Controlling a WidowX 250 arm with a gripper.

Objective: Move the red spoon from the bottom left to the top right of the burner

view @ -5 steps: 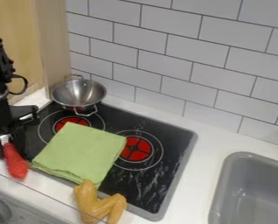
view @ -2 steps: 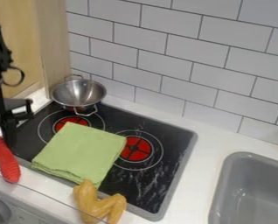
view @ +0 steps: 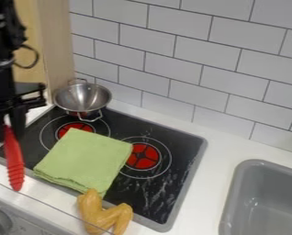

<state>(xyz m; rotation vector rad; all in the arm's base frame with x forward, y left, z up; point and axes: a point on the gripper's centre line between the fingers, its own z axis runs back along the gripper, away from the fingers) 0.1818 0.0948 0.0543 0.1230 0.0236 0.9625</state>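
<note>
Look, one long, red, ridged spoon (view: 14, 160) hangs at lower left, pinched in one black gripper (view: 7, 131). One folded green cloth (view: 84, 158) and one round metal bowl (view: 82, 97) sit on one flat black stove (view: 184, 158). White counter (view: 219, 153), one grey sink (view: 234, 193) lower right, white wall tiles (view: 179, 50) up top.

No text, label, brand, number or sign to be read, no lettering made out on any surface (the knob (view: 0, 221) at the lower left included)

Even brightness, soft blur, faint shadows
</note>
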